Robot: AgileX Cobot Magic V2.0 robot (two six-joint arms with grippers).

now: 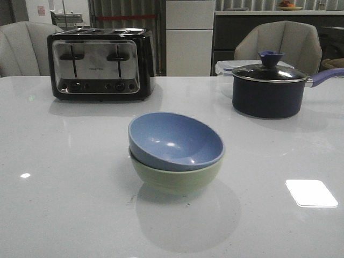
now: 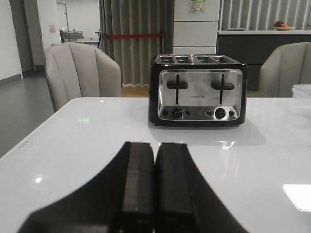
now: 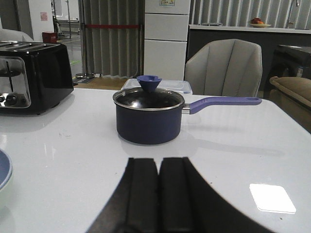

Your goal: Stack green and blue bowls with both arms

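The blue bowl (image 1: pixel 176 141) sits nested, slightly tilted, inside the green bowl (image 1: pixel 177 177) at the middle of the white table in the front view. A sliver of the stacked bowls (image 3: pixel 4 177) shows at the edge of the right wrist view. Neither arm shows in the front view. My left gripper (image 2: pixel 155 145) is shut and empty, well above the table, facing the toaster. My right gripper (image 3: pixel 158 161) is shut and empty, well above the table, facing the navy pot.
A black and chrome toaster (image 1: pixel 100 63) stands at the back left. A dark navy pot (image 1: pixel 269 88) with a purple-knobbed lid and purple handle stands at the back right, a clear lidded container (image 3: pixel 155 85) behind it. Grey chairs stand behind the table.
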